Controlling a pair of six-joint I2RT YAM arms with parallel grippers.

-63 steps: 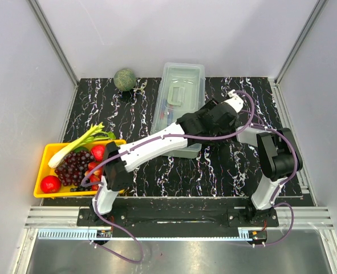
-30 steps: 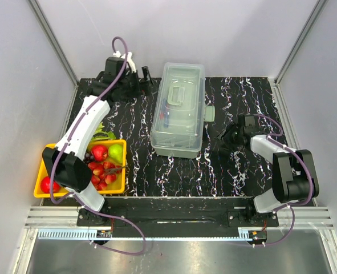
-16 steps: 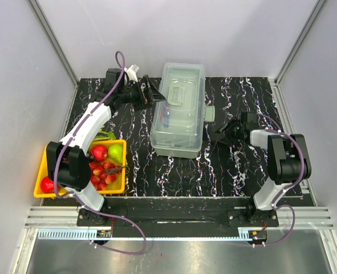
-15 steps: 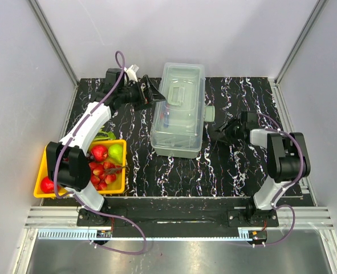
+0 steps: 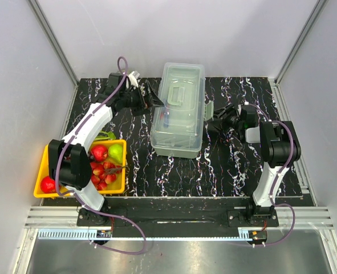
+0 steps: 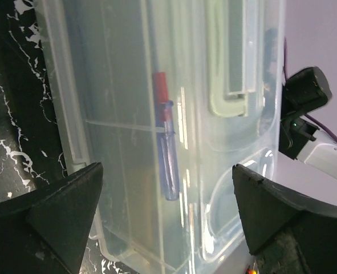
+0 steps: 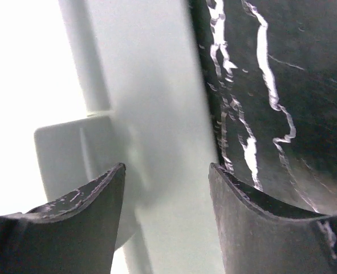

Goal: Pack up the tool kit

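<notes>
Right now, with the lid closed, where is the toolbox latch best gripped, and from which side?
Grip the latch by its flat tab, coming from the right long side of the toolbox. The tab sticks out from that wall, so a gripper can probably close on its two faces. The right gripper, open, faces it; the left gripper, also open, is on the opposite side.

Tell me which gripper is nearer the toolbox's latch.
Right. The right gripper sits just beside the latch; the left gripper is across the toolbox, at its opposite side.
</notes>
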